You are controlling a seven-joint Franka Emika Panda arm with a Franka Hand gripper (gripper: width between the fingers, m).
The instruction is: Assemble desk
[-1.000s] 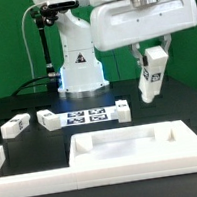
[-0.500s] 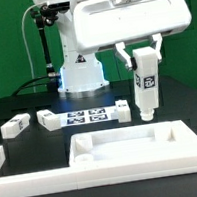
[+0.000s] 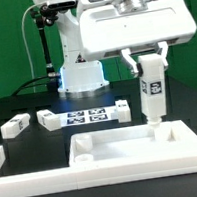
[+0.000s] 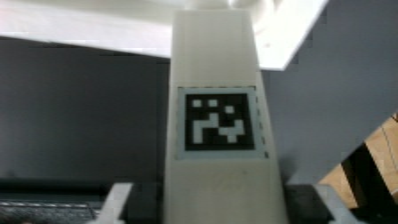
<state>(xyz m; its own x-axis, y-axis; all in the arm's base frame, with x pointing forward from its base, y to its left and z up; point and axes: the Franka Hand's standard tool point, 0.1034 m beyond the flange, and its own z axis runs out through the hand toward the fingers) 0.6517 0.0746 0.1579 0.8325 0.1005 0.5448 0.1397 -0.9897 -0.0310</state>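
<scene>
Table (image 3: pixel 32 144): hand (image 3: pixel 150 67) holds leg (image 3: pixel 153 97) (upright) at top's (image 3: pixel 136 168) corner

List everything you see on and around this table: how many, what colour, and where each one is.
desk top: one, white, rim up, at the front of the table.
loose legs: three, white with black-and-white tags, lying behind the desk top; one toward the exterior view's left, two at the ends of the marker board.
held leg: one, white with a tag, upright at the desk top's far corner on the exterior view's right; cannot tell if it touches.
marker board: one, white with tags, flat behind the desk top.
border bar: at least one, white, along the front and left edges.
table: one, black.
robot arm: one, white, at the back.
jaws: one pair, closed on the held leg's upper part.
</scene>
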